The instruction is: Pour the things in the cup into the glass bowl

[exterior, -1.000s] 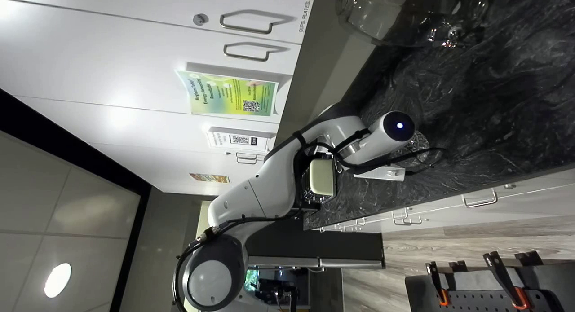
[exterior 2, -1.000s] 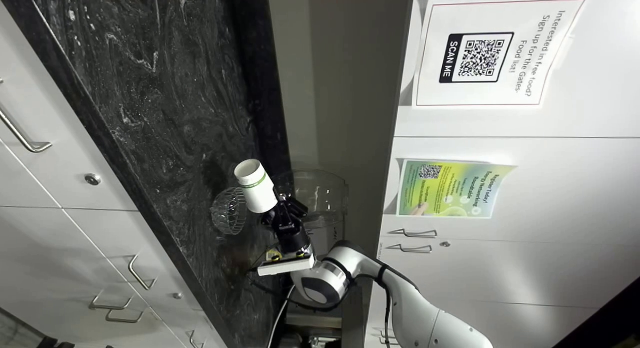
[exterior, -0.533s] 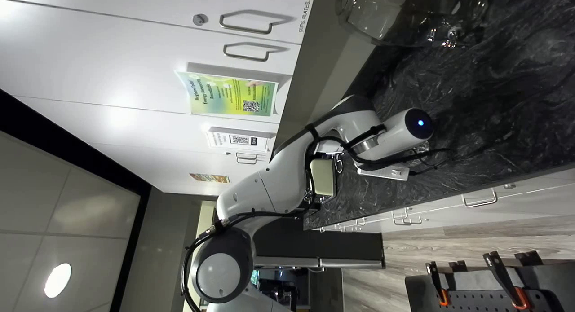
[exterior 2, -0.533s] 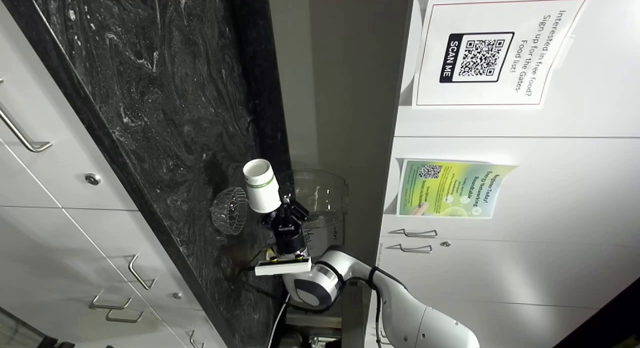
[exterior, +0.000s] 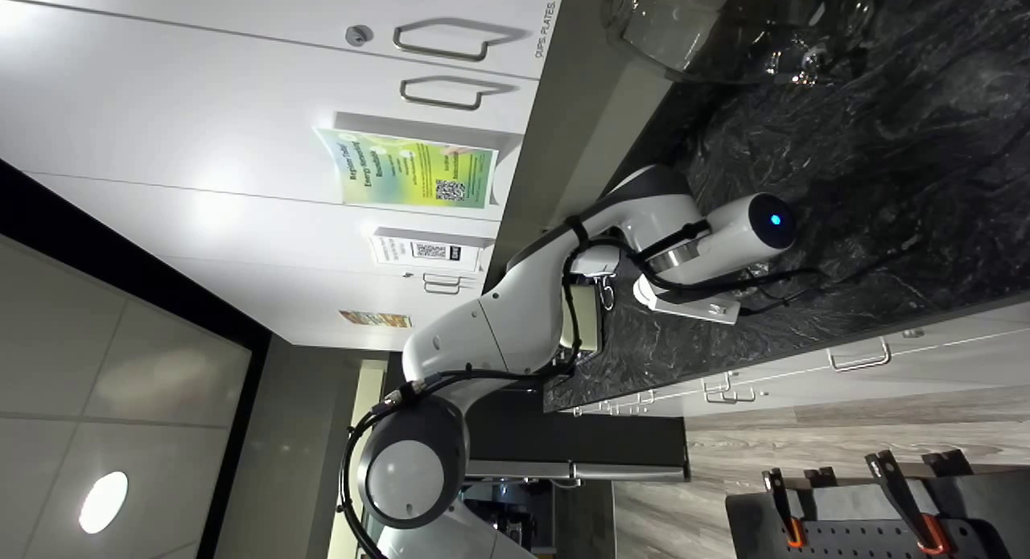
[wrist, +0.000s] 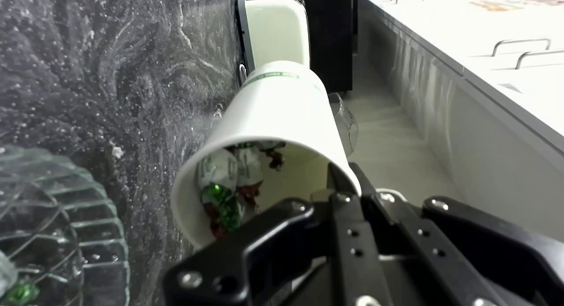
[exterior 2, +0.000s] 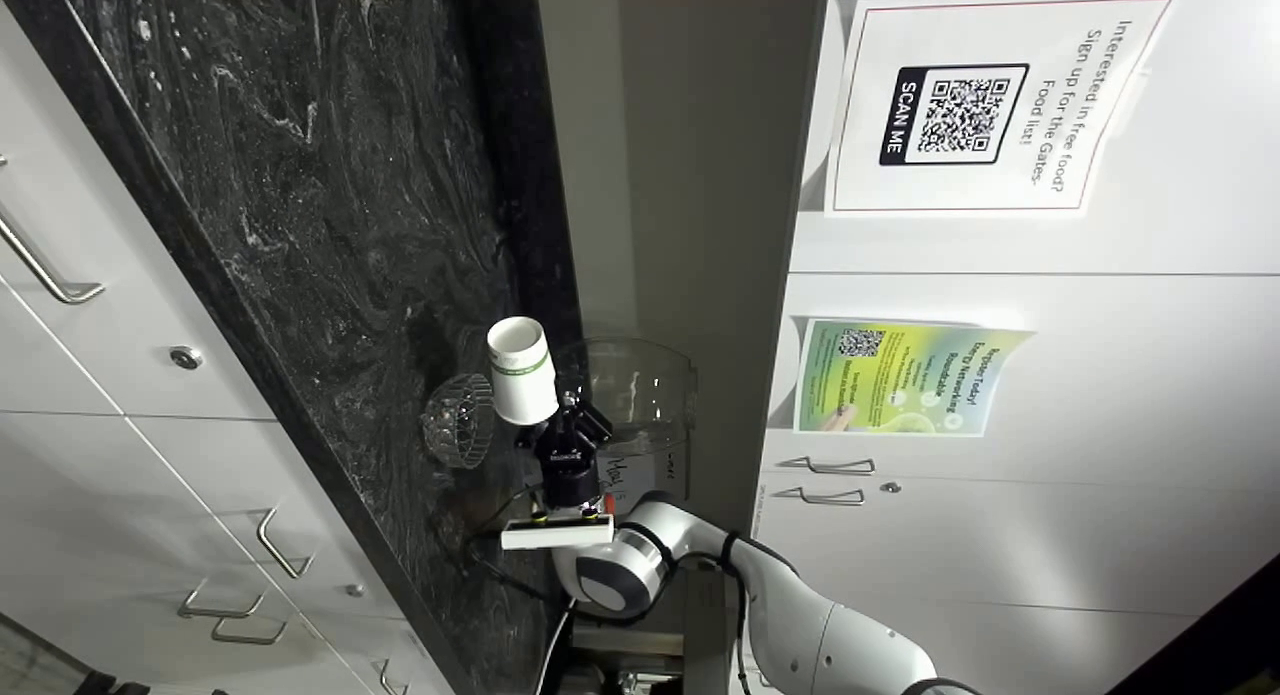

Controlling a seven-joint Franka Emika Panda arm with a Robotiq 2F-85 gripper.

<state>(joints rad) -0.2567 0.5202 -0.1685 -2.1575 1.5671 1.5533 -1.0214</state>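
Clamping cup (wrist: 282,110) by rim, pincer (wrist: 350,178) above counter (exterior 2: 330,175); glass bowl (exterior 2: 457,422) near; larger vessel (exterior: 740,28), cream appliance (wrist: 278,35) farther off.

A: Qty?
B: 1 wht cup (wrist: 284,105) in gripper (wrist: 346,178), 1 glass bowl (wrist: 100,229) nr it.
A: Contents?
B: Min. 3 wrapped pcs (wrist: 249,166) in cup, exact no. hidden; min. 1 green pc (wrist: 23,292) in bowl.
A: Other glass?
B: 1 lg clear vessel (exterior 2: 655,400) beyond gripper, in an ext. view.
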